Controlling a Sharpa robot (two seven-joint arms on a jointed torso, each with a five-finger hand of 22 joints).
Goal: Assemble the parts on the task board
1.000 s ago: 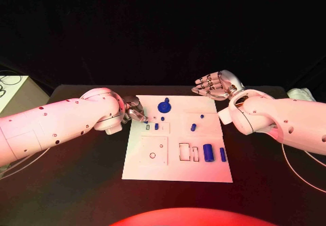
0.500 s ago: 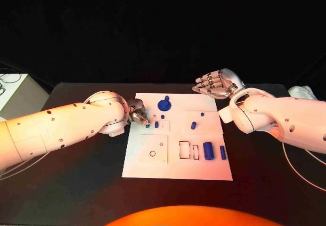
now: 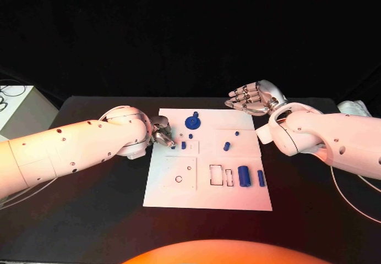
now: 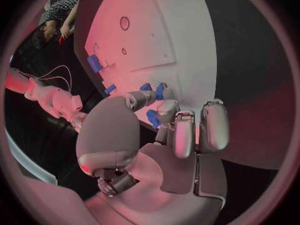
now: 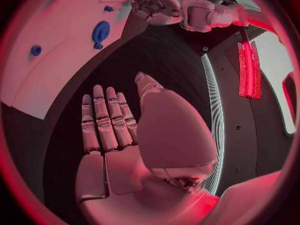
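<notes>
A: Where is the task board (image 3: 208, 190), and which way does it run?

B: It lies flat in the middle of the black tabletop (image 3: 95, 220), its long axis running from the top of the head view toward the bottom. The blue parts sit mostly in its upper and right portions.

A: How do the parts lie?

B: A round blue part with a stem (image 3: 192, 122) is near the board's upper edge. Below it a short blue peg (image 3: 183, 146) and, right of centre, another peg (image 3: 226, 147) slightly tilted. Lower right, a thick blue block (image 3: 244, 177) and a slimmer bar (image 3: 260, 178) lie side by side, both with their long axes up-down in the frame.

A: And the left robot hand (image 3: 163, 135)?

B: It is at the board's upper left edge, arm coming in from the frame's left. In the left wrist view its fingers (image 4: 178, 130) curl in over the board's edge with small blue parts (image 4: 154, 118) between the fingertips; whether it actually grips one, I cannot tell.

A: The right robot hand (image 3: 252, 99)?

B: Raised above the board's upper right corner, holding nothing. In the right wrist view its fingers (image 5: 106, 117) lie straight, side by side, with the thumb set apart.

A: Any writing?

B: None legible.
</notes>
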